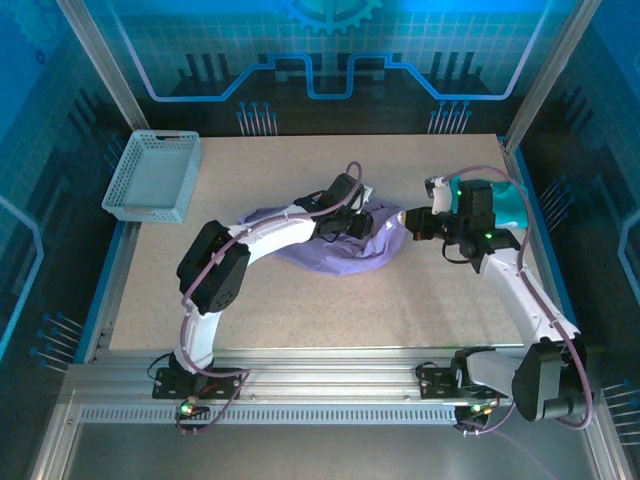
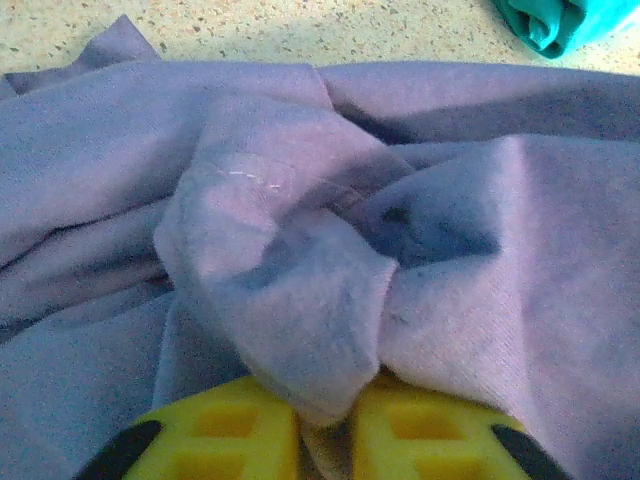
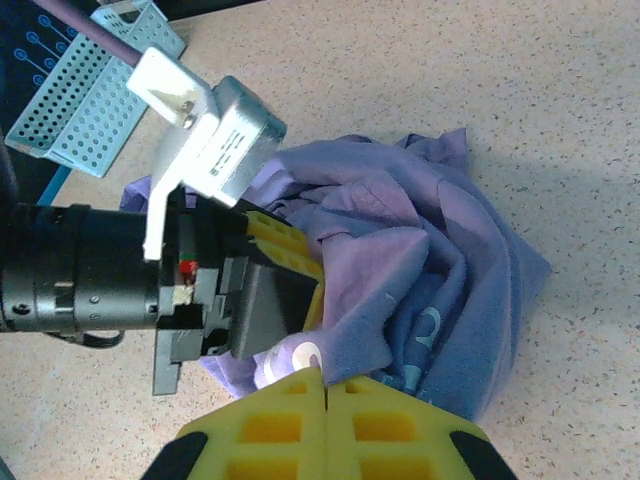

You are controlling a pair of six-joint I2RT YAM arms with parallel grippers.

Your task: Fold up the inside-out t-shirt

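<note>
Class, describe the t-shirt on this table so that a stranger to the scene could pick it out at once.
Start at the speckled beige table; near its middle lies a crumpled t-shirt. It is lavender, unlike the smaller teal cloth beside it and the stiff mesh basket at the far left corner.

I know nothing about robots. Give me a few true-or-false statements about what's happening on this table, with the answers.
1. The left pincer is pinching a fold of the lavender t-shirt. True.
2. The t-shirt lies flat and neatly folded. False: it sits bunched in a crumpled heap.
3. The mesh basket stands at the far left corner of the table, apart from the t-shirt. True.
4. The right pincer is wide open. False: its yellow fingers are closed together, right at the edge of the t-shirt.
</note>
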